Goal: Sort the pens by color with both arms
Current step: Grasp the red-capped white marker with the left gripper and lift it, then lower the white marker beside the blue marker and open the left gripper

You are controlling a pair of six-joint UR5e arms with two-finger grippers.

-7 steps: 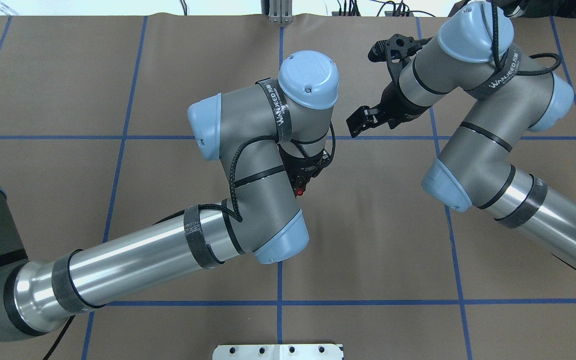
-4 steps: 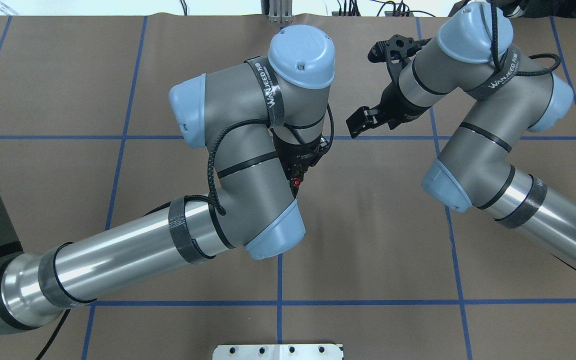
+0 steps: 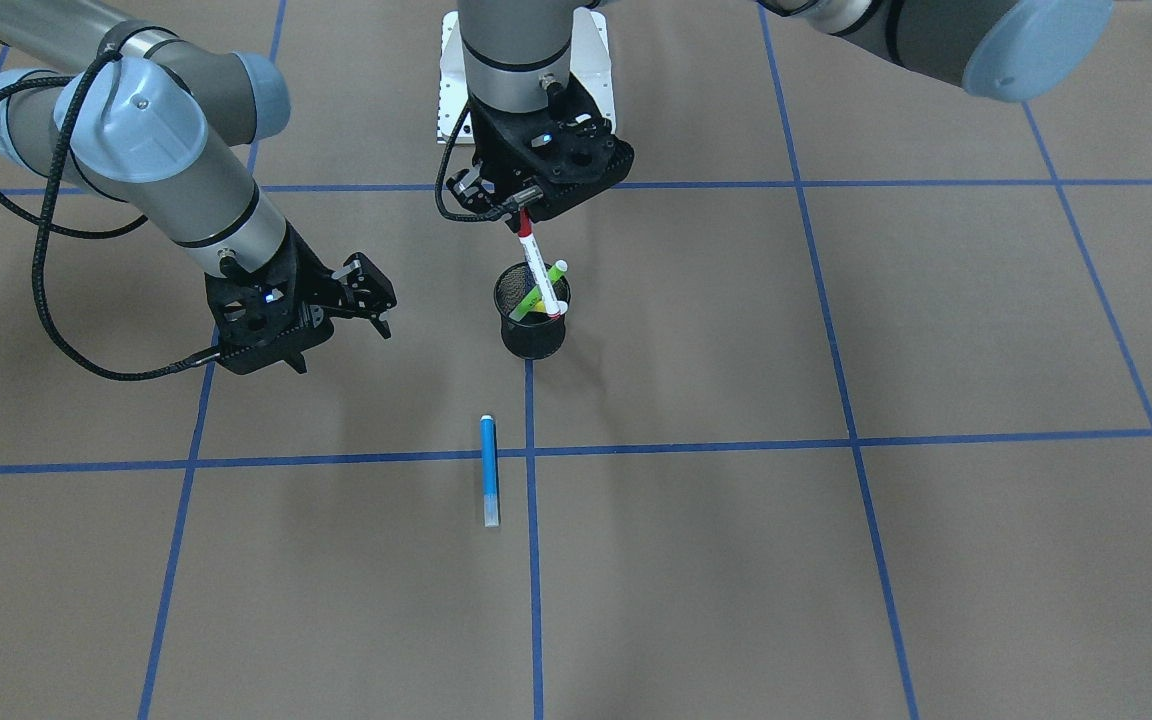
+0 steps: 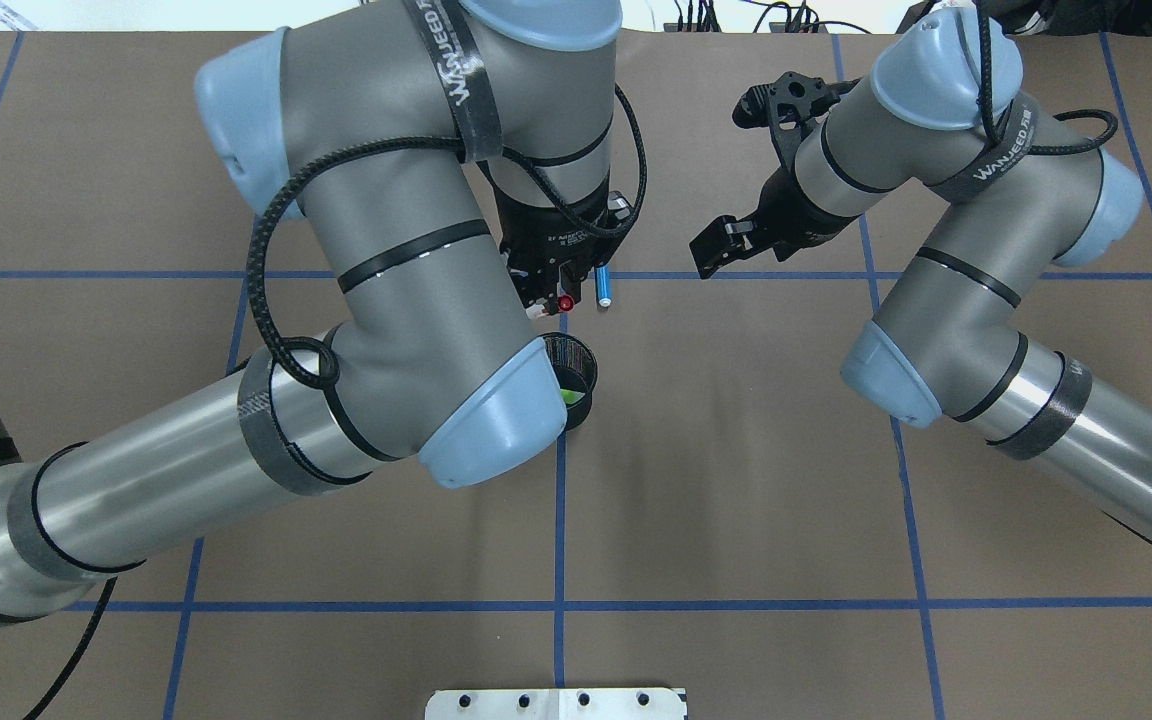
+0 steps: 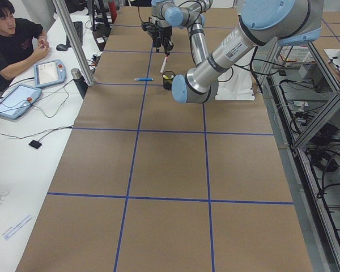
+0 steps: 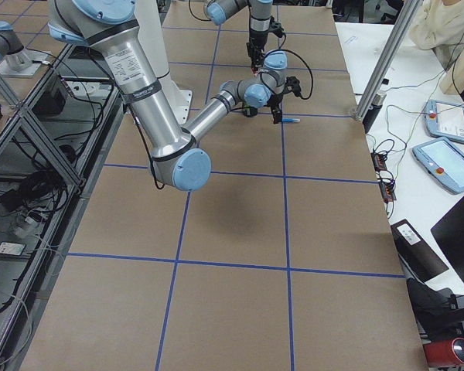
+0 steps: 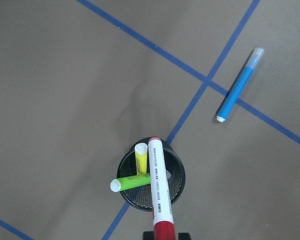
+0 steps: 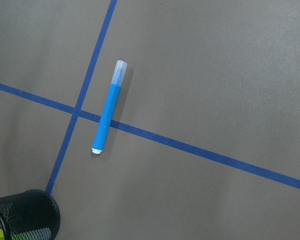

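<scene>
The white-bodied marker pen with the red cap (image 3: 539,262) is grasped at its capped end by the left pincer (image 3: 523,212). Its long axis is steeply tilted, white end down at the mouth of the black mesh cup (image 3: 533,340), in which a bright green pen (image 3: 546,283) and a yellow pen (image 7: 141,159) are leaned. The blue pen (image 3: 489,470) is laid flat across a blue tape line on the brown desk (image 3: 836,550), bare surface all round it, and the right pincer (image 3: 371,295) is held released, apart from cup and pens.

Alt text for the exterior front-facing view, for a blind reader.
The left gripper holds a red-capped pen slanting down to a black mesh cup holding a green pen. A blue pen lies on the table; the right gripper hangs open.
</scene>
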